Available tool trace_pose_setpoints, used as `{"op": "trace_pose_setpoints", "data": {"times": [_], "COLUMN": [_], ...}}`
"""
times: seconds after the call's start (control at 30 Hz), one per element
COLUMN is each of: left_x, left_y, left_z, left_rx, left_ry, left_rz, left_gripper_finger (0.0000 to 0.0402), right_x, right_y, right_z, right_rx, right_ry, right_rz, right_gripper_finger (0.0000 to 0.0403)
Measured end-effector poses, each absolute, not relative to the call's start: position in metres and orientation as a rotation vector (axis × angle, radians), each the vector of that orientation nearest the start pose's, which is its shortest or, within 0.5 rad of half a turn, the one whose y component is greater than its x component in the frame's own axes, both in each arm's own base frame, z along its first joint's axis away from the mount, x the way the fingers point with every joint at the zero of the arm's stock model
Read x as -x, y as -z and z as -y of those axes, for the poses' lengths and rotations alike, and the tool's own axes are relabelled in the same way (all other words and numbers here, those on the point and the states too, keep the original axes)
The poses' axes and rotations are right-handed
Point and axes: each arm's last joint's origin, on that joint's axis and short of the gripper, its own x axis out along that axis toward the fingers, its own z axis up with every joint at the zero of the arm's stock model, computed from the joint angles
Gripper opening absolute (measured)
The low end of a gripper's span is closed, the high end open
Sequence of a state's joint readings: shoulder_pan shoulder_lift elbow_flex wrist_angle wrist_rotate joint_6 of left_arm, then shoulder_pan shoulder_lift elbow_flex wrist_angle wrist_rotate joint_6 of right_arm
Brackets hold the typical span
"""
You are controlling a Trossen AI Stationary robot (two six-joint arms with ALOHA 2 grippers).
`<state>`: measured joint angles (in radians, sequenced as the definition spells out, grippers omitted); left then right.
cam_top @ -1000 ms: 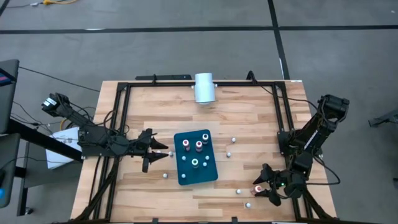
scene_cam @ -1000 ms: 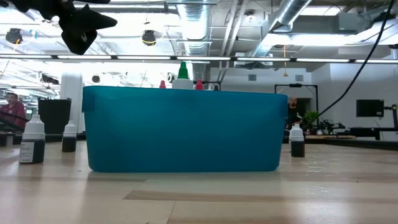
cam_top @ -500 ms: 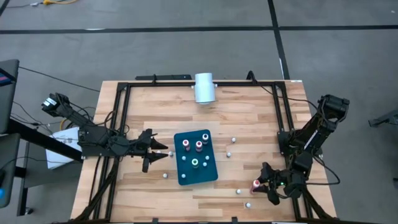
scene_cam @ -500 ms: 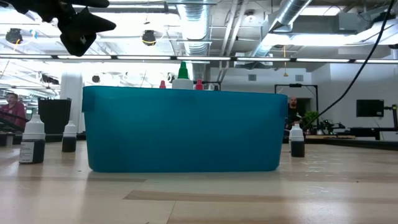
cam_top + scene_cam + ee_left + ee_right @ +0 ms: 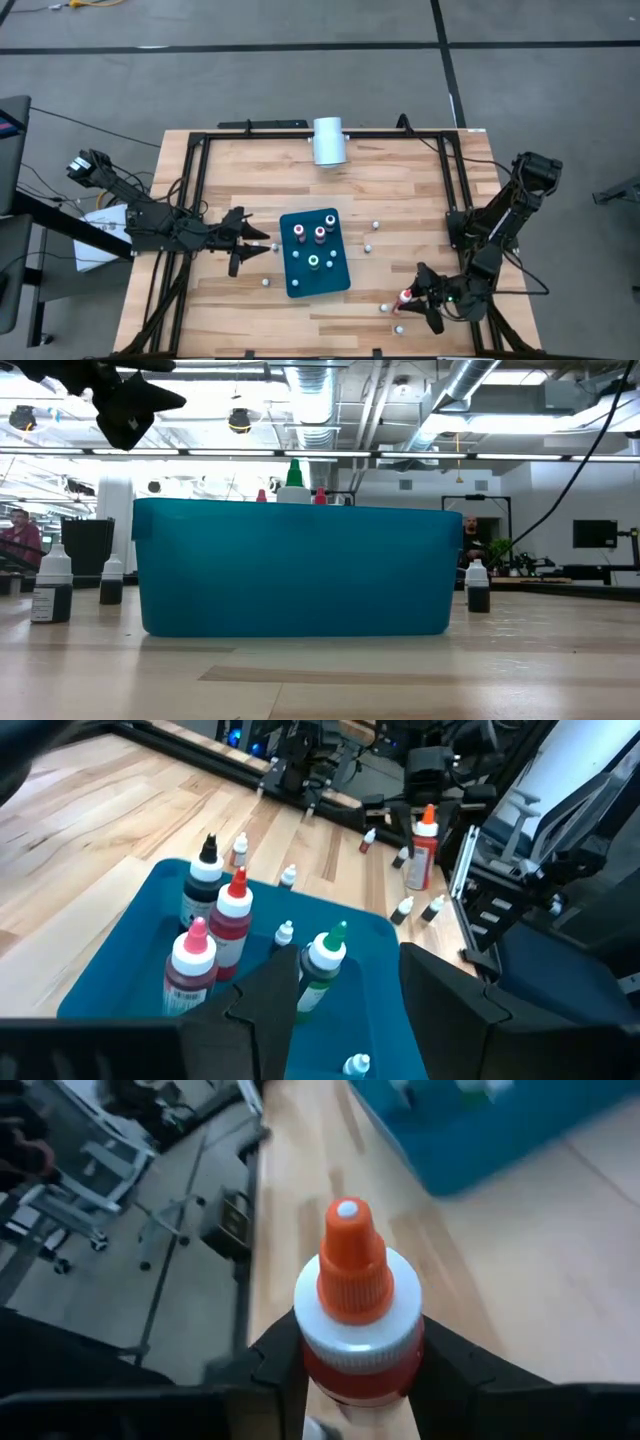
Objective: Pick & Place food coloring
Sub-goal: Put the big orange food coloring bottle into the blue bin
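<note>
The right gripper (image 5: 415, 305) is at the near right of the table (image 5: 400, 180), pinching a food coloring bottle (image 5: 357, 1312) with an orange tip and white collar. The fingers (image 5: 278, 1352) press on either side of the body just below the collar. The bottle appears small, light and rigid, probably smooth plastic, so it may slip or swing if squeezed off-centre. The grip below the collar looks sound, since the wider collar gives a ledge against sliding.

The left gripper (image 5: 243, 243) waits just left of the teal tray (image 5: 297, 283), fingers spread and holding nothing.

Several bottles with red, green and dark tops already stand upright in the tray. Loose small bottles (image 5: 367, 248) remain on the table right of the tray, with one (image 5: 266, 282) at its near left and two more close by the right gripper. A white cylinder (image 5: 328, 141) lies at the far edge.

The surface is pale wood planking, level and dry, bounded by a black frame (image 5: 300, 133). The low view shows an open workshop with ceiling ducts (image 5: 330, 385) and a person (image 5: 16, 532) seated at the far left.
</note>
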<state>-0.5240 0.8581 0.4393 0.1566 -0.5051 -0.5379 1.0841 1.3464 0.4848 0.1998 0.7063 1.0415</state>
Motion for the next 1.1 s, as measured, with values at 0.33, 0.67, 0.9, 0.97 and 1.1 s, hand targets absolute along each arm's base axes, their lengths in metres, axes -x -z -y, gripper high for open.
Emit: {"op": "trace_pose_setpoints", "data": {"times": [0.33,0.67,0.9,0.97,1.1], "left_x": [-0.158,-0.14,-0.124,-0.122,-0.12], "left_y": [-0.245,-0.237,-0.203,-0.2,-0.194], "left_z": [0.075,0.067,0.061,0.06,0.06], "left_rx": [0.369,0.36,0.429,0.423,0.367], "left_ry": [-0.027,0.048,0.224,0.232,0.23], "left_rz": [-0.178,-0.128,0.022,0.018,0.014], "left_gripper_finger": [0.0165,0.0165,0.0165,0.0165,0.0165], "right_x": [-0.178,-0.234,-0.259,-0.264,-0.269], "right_y": [-0.216,-0.255,-0.271,-0.276,-0.28], "right_z": [-0.208,-0.174,-0.144,-0.138,-0.129], "right_rx": [-0.421,-0.369,-0.368,-0.377,-0.388], "right_ry": [-0.174,-0.18,-0.13,-0.11,-0.079], "right_rz": [-0.45,-0.414,-0.378,-0.361,-0.344], "right_gripper_finger": [0.0123,0.0124,0.0121,0.0123,0.0122]}}
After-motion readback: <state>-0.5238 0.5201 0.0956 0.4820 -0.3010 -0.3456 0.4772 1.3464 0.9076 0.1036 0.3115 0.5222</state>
